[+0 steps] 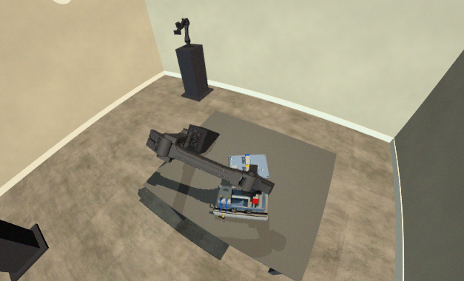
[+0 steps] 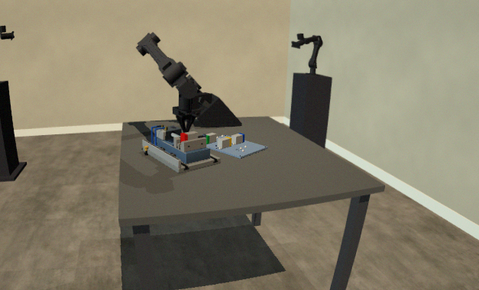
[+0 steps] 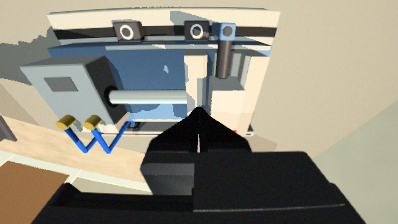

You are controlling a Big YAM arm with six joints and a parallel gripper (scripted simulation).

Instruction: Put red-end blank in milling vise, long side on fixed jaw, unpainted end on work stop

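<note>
On a dark grey table in a beige-walled room, the closed, empty fingers hang seemingly just above the vise.

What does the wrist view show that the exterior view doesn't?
Only the wrist view shows the vise from straight above: the short dark rod between the jaws, the silver shaft running from the grey block, and that block's blue hoses with their yellow fittings.

Only the exterior view shows the blue plate with the other blanks, including the green-ended, yellow-ended and blue-ended ones, plus the table and the room.

Both show the vise, the red-ended blank in it, and the hand, shut and empty, just above it.
</note>
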